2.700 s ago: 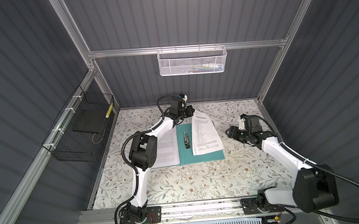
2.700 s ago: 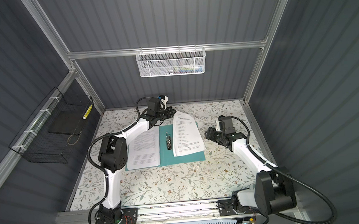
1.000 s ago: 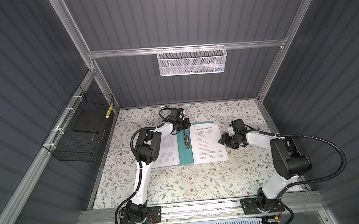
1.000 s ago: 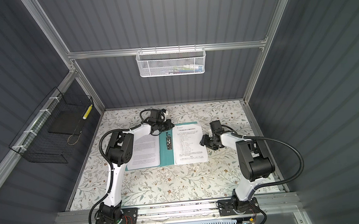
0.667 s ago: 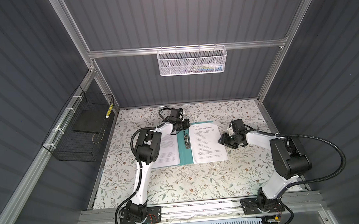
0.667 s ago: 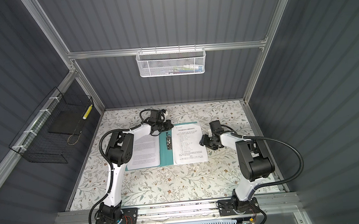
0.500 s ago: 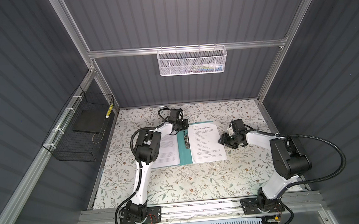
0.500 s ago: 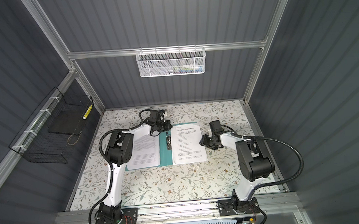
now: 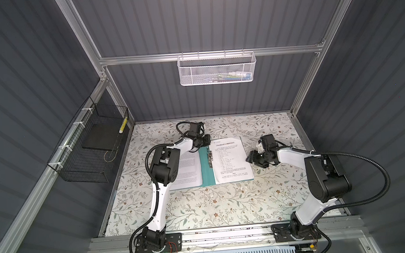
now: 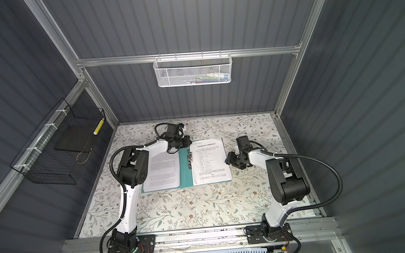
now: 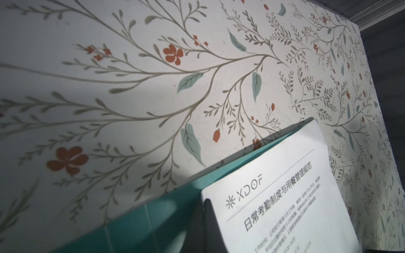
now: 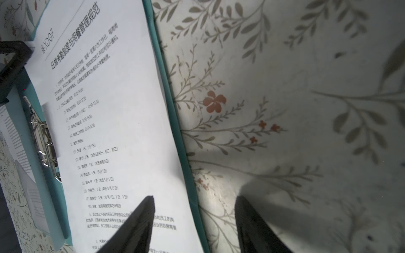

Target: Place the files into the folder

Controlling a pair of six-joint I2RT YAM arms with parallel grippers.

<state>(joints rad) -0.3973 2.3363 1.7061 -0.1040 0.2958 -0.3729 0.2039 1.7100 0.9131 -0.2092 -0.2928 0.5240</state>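
Observation:
The teal folder (image 9: 205, 170) (image 10: 186, 171) lies open on the floral table, its metal clip (image 12: 42, 140) along the spine. One of the files, a white printed sheet (image 9: 230, 159) (image 10: 209, 160) (image 12: 109, 109), lies flat on the right cover. Another sheet (image 9: 187, 169) (image 10: 162, 170) lies on the left cover. My left gripper (image 9: 207, 141) (image 10: 187, 141) (image 11: 205, 202) is shut on the far corner of the right sheet (image 11: 285, 197), next to the spine. My right gripper (image 9: 249, 158) (image 10: 227, 159) (image 12: 195, 198) is open, straddling the folder's right edge (image 12: 173, 105), one finger over the sheet and one over the table.
A black wire basket (image 9: 89, 148) holding a flat black slab hangs on the left wall. A white mesh basket (image 9: 217, 68) hangs on the back wall. Grey panel walls close in the table on three sides.
The right sheet, held up and tilted before, now lies flat on the right cover and has slid slightly toward the spine. My right gripper came in to the folder's right edge.

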